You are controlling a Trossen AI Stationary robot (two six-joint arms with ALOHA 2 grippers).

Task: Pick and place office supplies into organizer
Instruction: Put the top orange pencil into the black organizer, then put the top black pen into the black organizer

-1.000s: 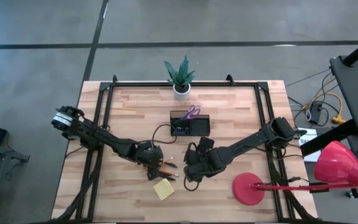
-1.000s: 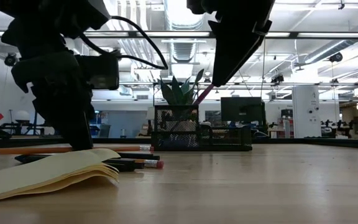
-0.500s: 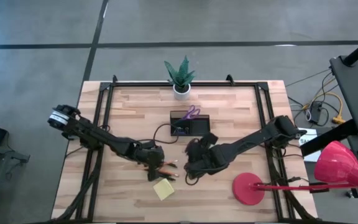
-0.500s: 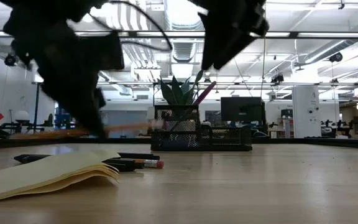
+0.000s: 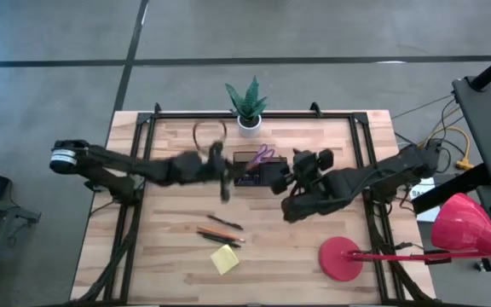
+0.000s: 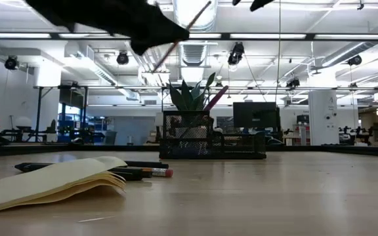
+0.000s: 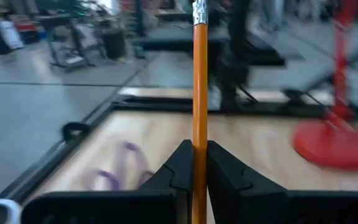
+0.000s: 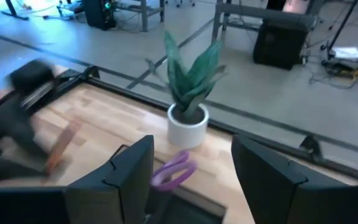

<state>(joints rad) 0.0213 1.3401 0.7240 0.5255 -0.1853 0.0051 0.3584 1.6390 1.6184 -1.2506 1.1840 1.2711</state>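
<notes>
In the high view, the left gripper point(image 5: 221, 173) is near the middle of the frame, just left of the organizer point(image 5: 261, 171). Its fingers are pinched tight on an orange pencil point(image 7: 199, 106). In the left wrist view the pencil stands straight up between the two dark fingers point(image 7: 178, 171).

Lower down, in the bottom middle of the high view, a few pens and pencils point(image 5: 220, 230) lie on the wooden table point(image 5: 314, 141). The yellow sticky-note pad point(image 5: 224, 258) lies just below them.

The black organizer sits in the middle of the table with purple scissors point(image 5: 263, 154) sticking out of it. A white pot with a green plant point(image 5: 247, 104) stands above it, at the top edge.

The right gripper point(image 5: 300, 164) is just right of the organizer. Its fingers are about half open and hold nothing. A red lamp point(image 5: 341, 258) stands at the lower right.
</notes>
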